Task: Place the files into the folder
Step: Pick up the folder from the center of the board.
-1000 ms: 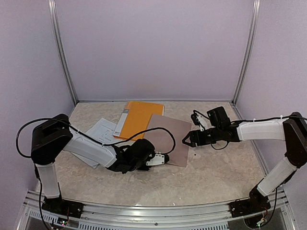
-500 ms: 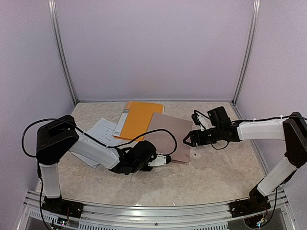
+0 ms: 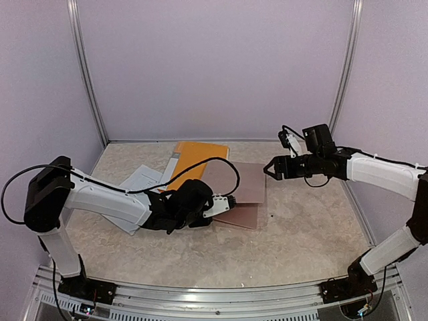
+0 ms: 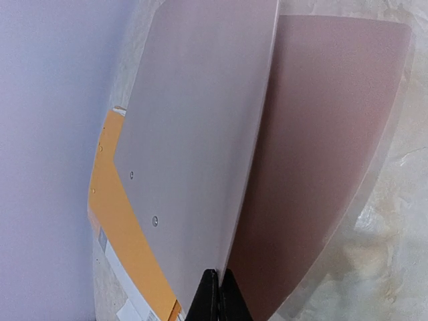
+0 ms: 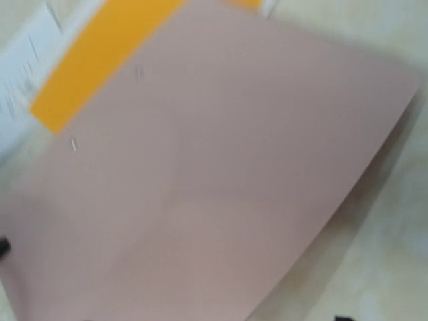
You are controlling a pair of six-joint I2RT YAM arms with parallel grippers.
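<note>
Top external view: the left arm reaches low across the tabletop (image 3: 301,227) from the near left corner. The left gripper (image 3: 226,200) is pinched tight on the near edge of the taupe folder (image 3: 244,182), which lies about mid-table. The folder's upper flap is raised off the lower one at that edge. The orange folder (image 3: 197,157) lies flat behind and to the left of it, and the taupe folder overlaps its right corner.

The files (image 3: 142,179), white printed sheets, lie on the tabletop just left of the orange folder. They are outside both folders, and their near part is hidden by the left arm.

The right arm comes in from the right with the right gripper (image 3: 270,168) above the taupe folder's right edge. Its jaws are spread apart with nothing between them, and whether it touches the flap cannot be told.

Left wrist view: the left gripper (image 4: 215,295) has its dark fingertips pressed together on the edge of the lifted flap. That flap stands up pale grey, and the lower taupe cover (image 4: 328,167) lies spread to its right. The orange folder (image 4: 110,200) shows at the left beneath it.

Right wrist view: this picture is blurred. The taupe folder (image 5: 221,187) fills most of it, the orange folder (image 5: 100,60) runs along the upper left, and a corner of the files (image 5: 17,93) shows at the left edge.
</note>
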